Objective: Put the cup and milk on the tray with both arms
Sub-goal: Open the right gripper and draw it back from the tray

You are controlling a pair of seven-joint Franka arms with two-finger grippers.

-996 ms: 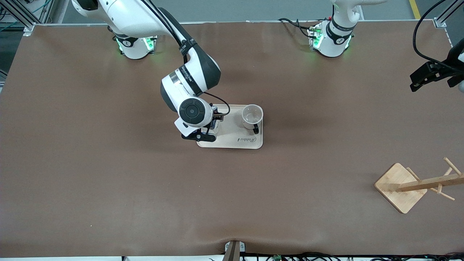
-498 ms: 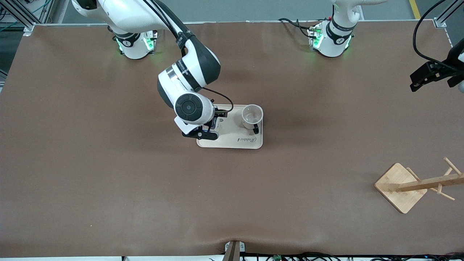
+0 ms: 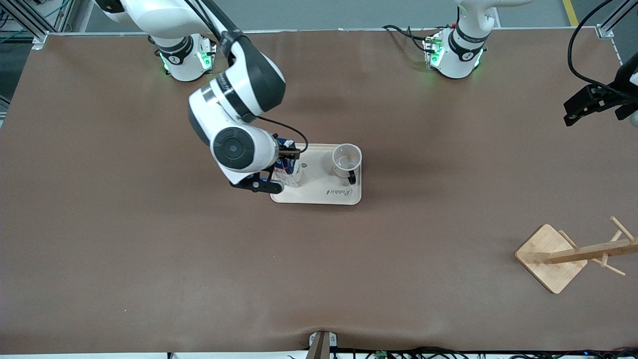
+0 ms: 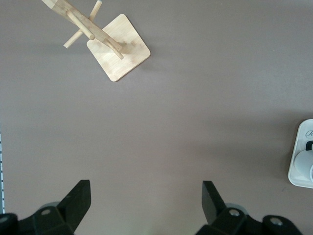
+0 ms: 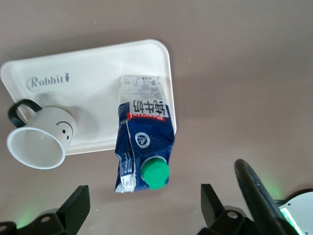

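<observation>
The cream tray lies mid-table. On it the white smiley cup stands upright at the end toward the left arm. The blue-topped milk with its green cap stands upright at the end toward the right arm. My right gripper hangs open above the milk, fingers apart and touching nothing. In the front view its wrist covers part of the carton. My left gripper waits open and empty, high over the left arm's end of the table.
A wooden mug rack on a square base stands near the front camera at the left arm's end of the table. Bare brown tabletop surrounds the tray.
The right arm has lifted higher above the milk, which stays standing on the tray. The left arm has not moved.
</observation>
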